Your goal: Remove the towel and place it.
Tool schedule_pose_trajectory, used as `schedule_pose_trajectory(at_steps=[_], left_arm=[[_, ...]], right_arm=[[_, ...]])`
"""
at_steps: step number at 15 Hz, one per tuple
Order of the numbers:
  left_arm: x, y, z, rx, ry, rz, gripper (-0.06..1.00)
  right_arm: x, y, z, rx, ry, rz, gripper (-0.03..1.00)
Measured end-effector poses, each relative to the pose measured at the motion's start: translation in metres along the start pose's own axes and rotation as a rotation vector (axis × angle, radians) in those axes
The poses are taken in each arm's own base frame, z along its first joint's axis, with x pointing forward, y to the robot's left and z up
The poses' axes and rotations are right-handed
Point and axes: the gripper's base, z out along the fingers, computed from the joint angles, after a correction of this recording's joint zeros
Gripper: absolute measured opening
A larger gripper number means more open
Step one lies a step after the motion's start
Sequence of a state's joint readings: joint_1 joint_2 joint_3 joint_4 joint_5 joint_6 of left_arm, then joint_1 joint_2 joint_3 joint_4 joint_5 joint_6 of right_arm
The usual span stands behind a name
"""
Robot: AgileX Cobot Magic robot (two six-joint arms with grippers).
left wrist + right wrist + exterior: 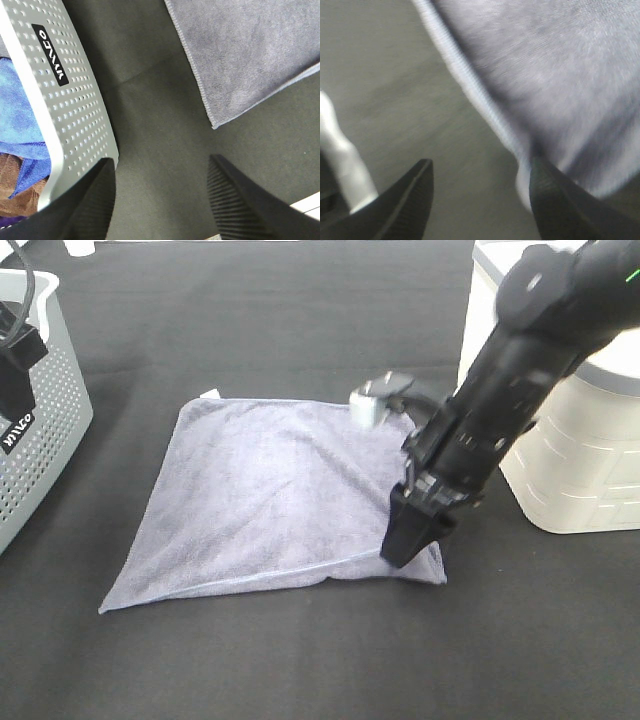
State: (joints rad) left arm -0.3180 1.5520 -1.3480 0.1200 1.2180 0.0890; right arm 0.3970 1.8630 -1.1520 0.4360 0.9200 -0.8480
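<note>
The grey-lavender towel [280,495] lies flat on the black table cover, a small white tag at its far left corner. My right gripper [410,540] is open and low over the towel's near right corner. In the right wrist view the towel's stitched edge [485,107] runs between the fingers, one fingertip [560,200] over the cloth, the other over bare cover. My left gripper [160,200] is open and empty beside the basket at the left. The left wrist view shows the towel's corner [240,65].
A grey perforated basket [35,430] stands at the left edge; it holds blue and brown cloths [20,125]. A cream lidded container [575,440] stands at the right, close to my right arm. The silver-white camera mount on my right wrist shows near the towel's far right corner.
</note>
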Motion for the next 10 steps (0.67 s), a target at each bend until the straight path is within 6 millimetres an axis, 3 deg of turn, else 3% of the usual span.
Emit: schedule_pose_trajectory(at_steps=[3,5,8,10], left_arm=[[0.0,0.0,0.0,0.0,0.0,0.002,0.53],[0.0,0.0,0.0,0.001,0.0,0.003,0.53],[0.0,-0.002,0.0,0.024,-0.002,-0.006,0.53],[0.0,-0.003,0.0,0.035,-0.003,-0.006,0.53]], right_arm=[[0.009,0.023,-0.035,-0.014,0.021,0.009,0.57],[0.007,0.024,-0.042,0.027,-0.025,-0.011,0.57],[-0.005,0.013,-0.035,0.092,-0.13,-0.078,0.57],[-0.013,0.005,-0.013,0.028,-0.166,-0.131,0.57]])
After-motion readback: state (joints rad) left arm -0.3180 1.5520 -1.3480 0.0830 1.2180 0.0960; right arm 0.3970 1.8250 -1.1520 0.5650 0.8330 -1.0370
